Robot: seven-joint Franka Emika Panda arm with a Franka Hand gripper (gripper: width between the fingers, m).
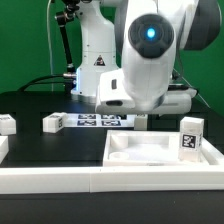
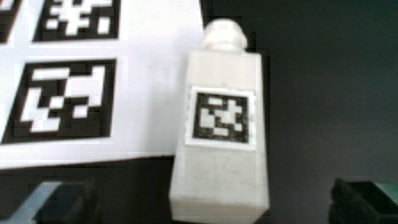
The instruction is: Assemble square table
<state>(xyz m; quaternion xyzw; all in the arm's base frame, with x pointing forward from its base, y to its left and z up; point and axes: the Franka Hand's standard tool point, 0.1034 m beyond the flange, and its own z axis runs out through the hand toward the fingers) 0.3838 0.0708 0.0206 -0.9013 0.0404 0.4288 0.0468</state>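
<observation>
In the wrist view a white block leg point(image 2: 217, 120) with a square tag lies on the black surface beside the marker board point(image 2: 71, 80). My gripper point(image 2: 214, 205) is open, one dark fingertip point(image 2: 54, 205) on each side of the leg's near end, not touching it. In the exterior view the arm hides most of the gripper point(image 1: 143, 121), which hangs just behind the white square table top point(image 1: 150, 158). Another leg point(image 1: 190, 135) stands upright at the top's right side. Two more legs point(image 1: 7, 123) point(image 1: 52, 122) lie at the exterior view's left.
The marker board point(image 1: 100, 121) lies behind the table top, next to the gripper. A long white rail point(image 1: 60, 182) borders the black surface at the front. The robot's base point(image 1: 95, 60) stands at the back.
</observation>
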